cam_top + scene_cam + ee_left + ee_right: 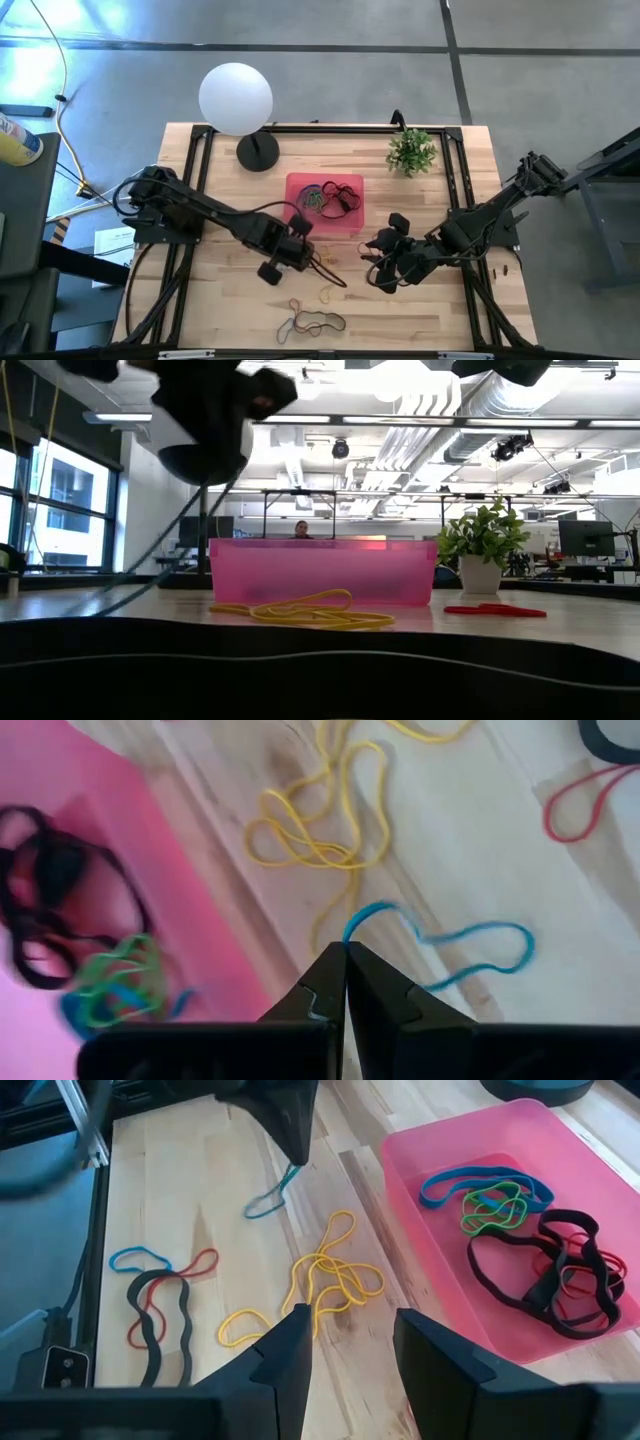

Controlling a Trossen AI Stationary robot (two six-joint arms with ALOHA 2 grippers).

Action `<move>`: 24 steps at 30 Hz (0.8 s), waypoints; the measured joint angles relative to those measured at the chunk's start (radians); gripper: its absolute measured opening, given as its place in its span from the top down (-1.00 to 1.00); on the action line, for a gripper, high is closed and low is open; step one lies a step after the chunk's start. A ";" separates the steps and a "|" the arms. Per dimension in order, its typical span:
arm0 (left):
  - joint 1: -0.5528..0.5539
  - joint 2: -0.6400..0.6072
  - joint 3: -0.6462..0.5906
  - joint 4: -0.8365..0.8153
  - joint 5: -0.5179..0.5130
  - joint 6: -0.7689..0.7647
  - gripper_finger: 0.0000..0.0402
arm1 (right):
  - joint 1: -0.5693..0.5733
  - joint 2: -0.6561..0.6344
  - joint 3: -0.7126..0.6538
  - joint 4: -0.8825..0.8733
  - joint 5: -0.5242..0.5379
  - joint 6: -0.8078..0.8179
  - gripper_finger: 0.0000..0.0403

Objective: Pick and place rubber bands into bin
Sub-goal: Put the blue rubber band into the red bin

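Left tool [346, 955] pinched a thin blue rubber band [470, 948] just beside the shallow translucent pink plastic bin [300, 186].
The band hung above the wooden tabletop [420, 300], near tangled yellow bands [322, 1285]; black, green and blue loops lay inside the bin. Farther right, the right tool [350, 1342] hovered spread.

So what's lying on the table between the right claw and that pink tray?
A red rubber band; the yellow rubber bands lie just beside that stretch, ahead of the open right gripper, in its wrist view.
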 joint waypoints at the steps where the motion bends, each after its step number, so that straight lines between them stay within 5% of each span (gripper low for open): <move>1: 0.000 0.000 0.016 -0.010 -0.013 0.010 1.00 | 0.000 0.000 0.000 0.000 0.001 0.000 0.34; 10: 0.013 -0.002 0.151 -0.093 -0.113 0.094 1.00 | 0.000 0.000 0.000 -0.002 0.005 -0.008 0.34; 24: 0.175 -0.003 0.316 -0.158 -0.165 0.248 1.00 | 0.000 0.000 0.000 -0.002 0.009 -0.009 0.34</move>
